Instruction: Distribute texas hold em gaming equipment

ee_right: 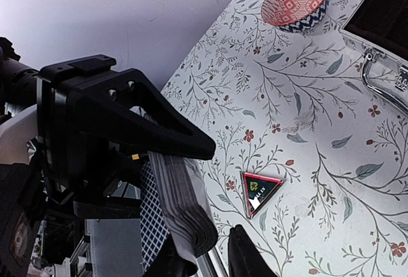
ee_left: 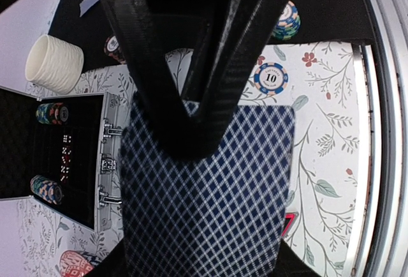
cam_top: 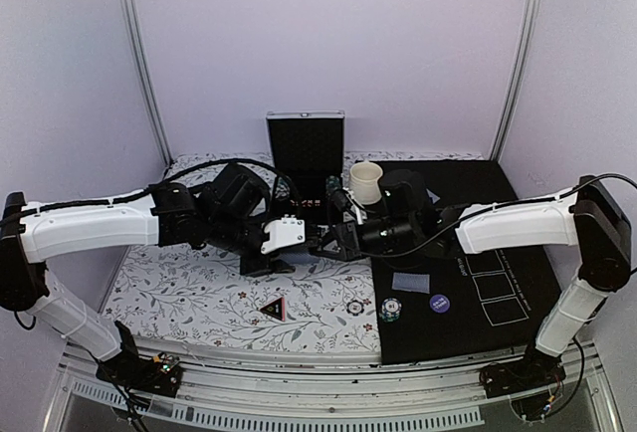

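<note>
The fingers (ee_left: 153, 73) of the left gripper (cam_top: 287, 234) are clamped on a deck of playing cards (ee_left: 210, 194). Its dark blue, diamond-patterned back fills the left wrist view. We see the deck held in the air over the floral cloth (cam_top: 199, 293), near the middle of the table. In the right wrist view its stacked edges fan out below the black finger.

Just left of that and nearer the arms, the black red-edged triangle marker (cam_top: 272, 307) lies flat on the cloth. Behind it, at the far edge, an open case (cam_top: 306, 148) stands with its lid up. The left wrist view shows chip stacks (ee_left: 48, 189) and dice inside it. A pink patterned dish (ee_right: 296, 2) sits on the cloth near the case.

Next comes the right gripper (cam_top: 333, 243), facing the left one just beside the deck. Its dark fingertips (ee_right: 245, 261) show at the bottom of its own view, by the lower end of the deck. We cannot tell whether they pinch a card or stand free.

Further right, a blue-and-white chip (cam_top: 354, 307) marked 10 lies on the cloth. The cream cup (cam_top: 365, 181) stands upright behind the right gripper. A green-striped chip stack (cam_top: 390, 308) sits at the left edge of the black mat (cam_top: 518, 253). On the mat lie two grey-blue cards (cam_top: 410, 282), face down, and near one of them a dark blue disc (cam_top: 439, 303).
</note>
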`<state>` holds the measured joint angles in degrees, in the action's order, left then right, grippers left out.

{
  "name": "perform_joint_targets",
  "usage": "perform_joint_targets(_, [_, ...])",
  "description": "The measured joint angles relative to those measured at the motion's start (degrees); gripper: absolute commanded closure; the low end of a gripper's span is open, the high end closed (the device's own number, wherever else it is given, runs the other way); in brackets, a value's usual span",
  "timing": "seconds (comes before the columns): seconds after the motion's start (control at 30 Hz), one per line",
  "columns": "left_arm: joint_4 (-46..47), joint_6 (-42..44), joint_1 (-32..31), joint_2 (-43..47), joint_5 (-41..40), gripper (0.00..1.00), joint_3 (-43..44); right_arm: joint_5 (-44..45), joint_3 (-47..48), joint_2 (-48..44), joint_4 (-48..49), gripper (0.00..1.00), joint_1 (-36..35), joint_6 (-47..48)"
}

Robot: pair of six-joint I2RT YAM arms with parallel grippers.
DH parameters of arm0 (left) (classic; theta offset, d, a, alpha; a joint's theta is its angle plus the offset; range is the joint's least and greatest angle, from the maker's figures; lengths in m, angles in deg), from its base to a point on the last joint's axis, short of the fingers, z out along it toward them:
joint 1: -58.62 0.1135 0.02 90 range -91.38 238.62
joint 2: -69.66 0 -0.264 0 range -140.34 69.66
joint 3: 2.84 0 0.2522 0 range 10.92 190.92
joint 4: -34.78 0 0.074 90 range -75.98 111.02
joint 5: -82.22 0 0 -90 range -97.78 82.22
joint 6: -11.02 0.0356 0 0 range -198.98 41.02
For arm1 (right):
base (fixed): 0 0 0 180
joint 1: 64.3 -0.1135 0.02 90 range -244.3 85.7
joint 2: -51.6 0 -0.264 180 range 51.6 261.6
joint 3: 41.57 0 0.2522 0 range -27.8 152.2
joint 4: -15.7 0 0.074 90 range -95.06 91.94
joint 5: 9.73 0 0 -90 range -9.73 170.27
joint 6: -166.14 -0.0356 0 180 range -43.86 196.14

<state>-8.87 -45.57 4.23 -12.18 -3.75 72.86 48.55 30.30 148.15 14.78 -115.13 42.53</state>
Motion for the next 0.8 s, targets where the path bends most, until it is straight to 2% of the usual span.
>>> perform_joint_targets(0.03, [0.02, 0.00, 0.00, 0.00, -0.07, 0.49, -0.02, 0.04, 0.28, -0.17, -0.55, 0.84, -0.04, 0.33])
perform_joint_targets(0.13, [0.02, -0.02, 0.00, 0.07, -0.20, 0.49, -0.07, 0.17, 0.90, -0.66, -2.34, 0.88, -0.15, 1.05])
perform_joint_targets(0.8, [0.17, 0.00, 0.00, 0.20, -0.46, 0.49, -0.07, 4.48, 3.78, -3.96, -14.05, 0.88, -0.17, 5.25])
